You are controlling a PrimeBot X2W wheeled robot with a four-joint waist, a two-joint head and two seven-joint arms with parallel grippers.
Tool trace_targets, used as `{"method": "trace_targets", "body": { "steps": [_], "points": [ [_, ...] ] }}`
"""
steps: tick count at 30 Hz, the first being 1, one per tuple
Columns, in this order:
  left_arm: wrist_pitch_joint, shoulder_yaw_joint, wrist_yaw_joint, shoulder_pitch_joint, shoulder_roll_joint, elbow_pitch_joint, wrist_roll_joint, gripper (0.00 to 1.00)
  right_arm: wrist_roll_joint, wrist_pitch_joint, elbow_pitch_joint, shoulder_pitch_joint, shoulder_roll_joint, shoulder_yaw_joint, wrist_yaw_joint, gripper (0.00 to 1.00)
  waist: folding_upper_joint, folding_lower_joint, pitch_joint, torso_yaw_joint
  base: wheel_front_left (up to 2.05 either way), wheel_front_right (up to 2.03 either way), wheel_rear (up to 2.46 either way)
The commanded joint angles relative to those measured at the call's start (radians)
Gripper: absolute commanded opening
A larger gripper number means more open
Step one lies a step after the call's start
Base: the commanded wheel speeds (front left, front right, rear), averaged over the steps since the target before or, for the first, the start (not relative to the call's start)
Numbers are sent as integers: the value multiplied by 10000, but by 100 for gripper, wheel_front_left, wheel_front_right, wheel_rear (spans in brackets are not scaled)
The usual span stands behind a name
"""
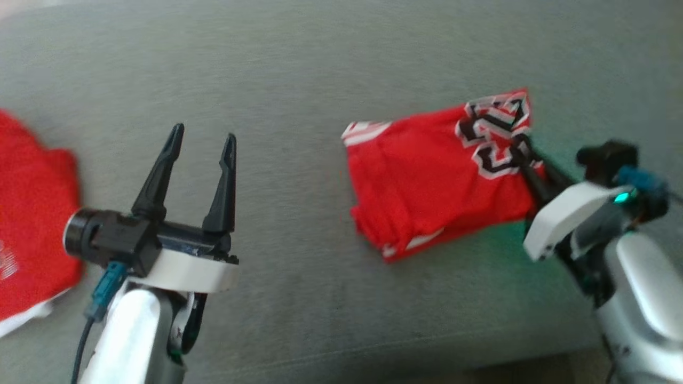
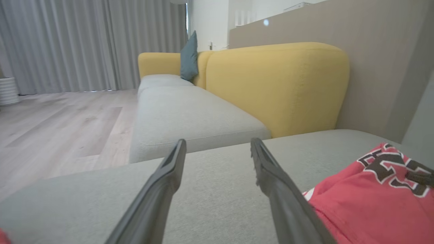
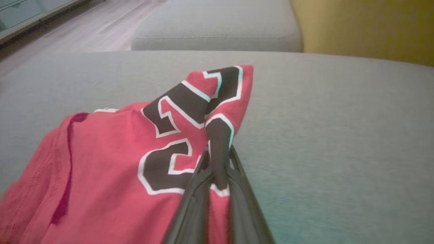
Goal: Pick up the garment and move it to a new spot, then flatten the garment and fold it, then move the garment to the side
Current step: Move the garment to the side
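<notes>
The garment (image 1: 427,181) is a folded red jersey with a black and white number, lying on the grey sofa seat (image 1: 299,69) right of centre. My right gripper (image 1: 525,146) is shut on its right edge at the number, and that pinched corner stands lifted. The right wrist view shows the fabric (image 3: 112,159) squeezed between the closed fingers (image 3: 200,189). My left gripper (image 1: 204,133) hovers open at the lower left, nothing between its fingers, well left of the garment. In the left wrist view the open gripper (image 2: 218,142) points across the seat, the garment (image 2: 366,200) to its right.
A second red cloth (image 1: 32,213) lies at the seat's far left edge. The seat's front edge runs along the bottom (image 1: 480,352). Beyond stand a yellow sofa back (image 2: 278,84), a teal pillow (image 2: 190,57), another grey seat (image 2: 190,115) and wooden floor (image 2: 51,128).
</notes>
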Motion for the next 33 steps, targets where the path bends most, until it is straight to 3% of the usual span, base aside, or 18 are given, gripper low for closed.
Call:
{"method": "trace_targets", "body": {
  "steps": [1, 8, 15, 26, 33],
  "points": [
    [-51, 293, -64, -572, 238, -450, 165, 100, 6, -87, -408, -502, -360, 8, -7, 0, 0, -1, 545, -929, 0, 0, 0],
    [-31, 70, -331, -953, 547, -751, 393, 100, -119, -3, -852, -1329, -1173, -625, -7, 0, 0, -1, 1190, -1865, 0, 0, 0],
    [84, -141, -470, -1235, 718, -1065, 526, 100, -201, 503, -1622, -1720, -1954, -1649, -7, 0, 0, -1, 1620, -2355, 0, 0, 0],
    [168, -268, -604, -1697, 894, -1197, 540, 100, -343, 1031, -1898, -2067, -2107, -2711, -7, 0, 0, -1, 2336, -2397, 0, 0, 0],
    [177, -219, -645, -1973, 1008, -1217, 452, 100, -1712, 946, -1419, -2413, -2043, -3363, -7, 0, 0, -1, 2960, -2201, 0, 0, 0]
  ]
}}
